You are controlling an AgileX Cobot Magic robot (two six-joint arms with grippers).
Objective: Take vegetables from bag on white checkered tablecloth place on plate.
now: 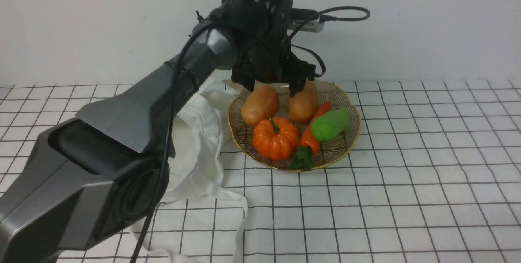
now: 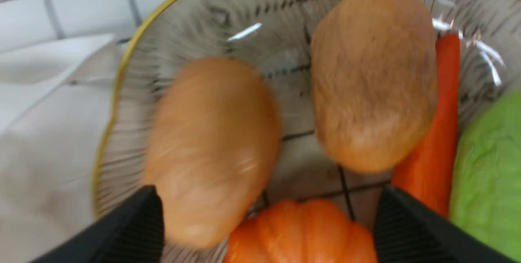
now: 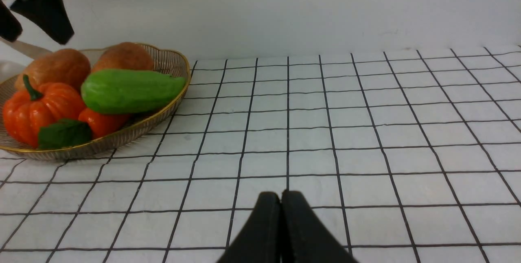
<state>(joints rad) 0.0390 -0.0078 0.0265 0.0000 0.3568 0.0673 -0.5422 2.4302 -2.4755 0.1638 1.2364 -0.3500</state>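
Note:
The light orange-tan potato (image 1: 259, 105) lies in the gold-rimmed wire plate (image 1: 358, 130) on its left side, next to a darker brown potato (image 1: 304, 104). My left gripper (image 1: 272, 87) hangs just above the two potatoes, open, its fingers spread wide and gripping nothing. In the left wrist view the light potato (image 2: 211, 149) is blurred, close to one fingertip (image 2: 146, 218). The white bag (image 1: 199, 141) lies crumpled on the white checkered tablecloth (image 1: 407, 198) left of the plate. My right gripper (image 3: 281, 198) is shut and empty, low over the cloth.
The plate also holds an orange pumpkin (image 1: 276, 138), a green vegetable (image 1: 330, 124) and a red-orange one (image 1: 311, 139) with a green leaf. A bag strap (image 1: 244, 214) trails toward the front edge. A white wall stands behind the table.

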